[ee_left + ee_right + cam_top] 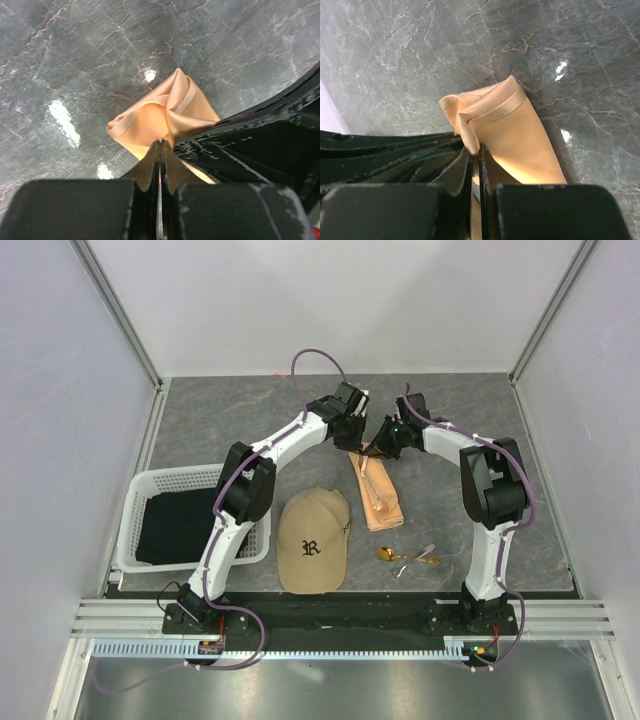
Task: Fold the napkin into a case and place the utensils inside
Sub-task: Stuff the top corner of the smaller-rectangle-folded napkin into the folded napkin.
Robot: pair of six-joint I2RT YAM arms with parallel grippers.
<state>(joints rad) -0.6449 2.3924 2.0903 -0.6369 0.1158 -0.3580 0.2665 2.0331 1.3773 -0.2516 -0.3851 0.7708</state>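
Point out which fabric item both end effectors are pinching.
The peach-orange napkin, a folded strip: the left end effector and right end effector are shut on its far end. The tan cap and the black cloth in the basket lie untouched.

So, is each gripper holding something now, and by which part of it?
Both hold the peach-orange, slightly shiny cloth napkin. The left gripper and the right gripper each pinch a bunched fold at its far end, side by side.
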